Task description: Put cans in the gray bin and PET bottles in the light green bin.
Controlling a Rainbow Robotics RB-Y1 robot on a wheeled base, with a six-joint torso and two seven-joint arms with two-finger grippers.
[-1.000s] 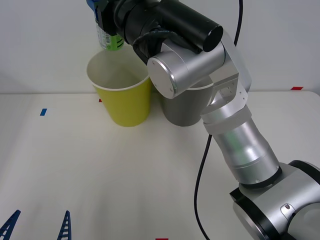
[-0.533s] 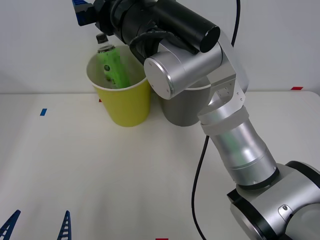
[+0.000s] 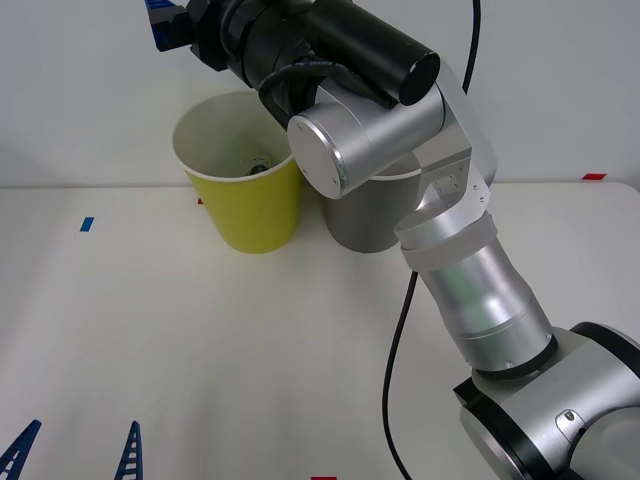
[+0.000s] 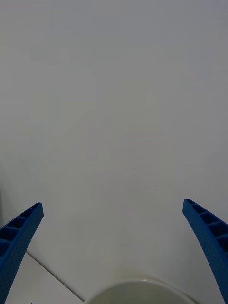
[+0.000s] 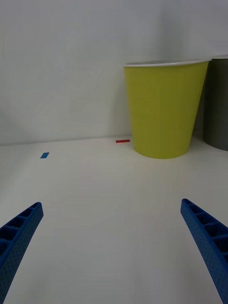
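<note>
Front view: right arm reaches across to the far side of the tabletop (image 3: 200, 350), right gripper (image 3: 165, 22) up at about 11 o'clock of the frame, above and slightly toward 10 o'clock from the light green bin (image 3: 250, 210). Blue fingers partly cut off at the frame edge. Right wrist view: right gripper fingers (image 4: 19, 237) spread wide at both corners, nothing between them, so open and empty; white rim of the light green bin just visible beyond the fingertips, plain wall behind.

PET bottle (image 3: 258, 162) lies down inside the light green bin, only a small dark bit with a hint of green showing low against the inner wall at the bin's 3 o'clock side. Well below the right gripper, not touching it. Label not readable, no brand or writing can be made out.

Gray bin (image 3: 365, 215) stands just beside the light green bin at its 3 o'clock, mostly hidden behind the silver elbow of the right arm; the two bins look touching or nearly so, cannot tell which.

Left gripper (image 3: 75, 450) low at 7 o'clock of the front view, near edge of the tabletop, well apart from both bins. Left wrist view: its fingers (image 5: 19, 232) wide apart, open, empty; light green bin upright ahead, gray bin's edge beside it.

Small blue tape mark (image 3: 87, 224) at 9 o'clock of the light green bin, red tape mark (image 5: 122, 141) near the bin's base, another red mark (image 3: 594, 177) at far 3 o'clock. No text on any of them.
</note>
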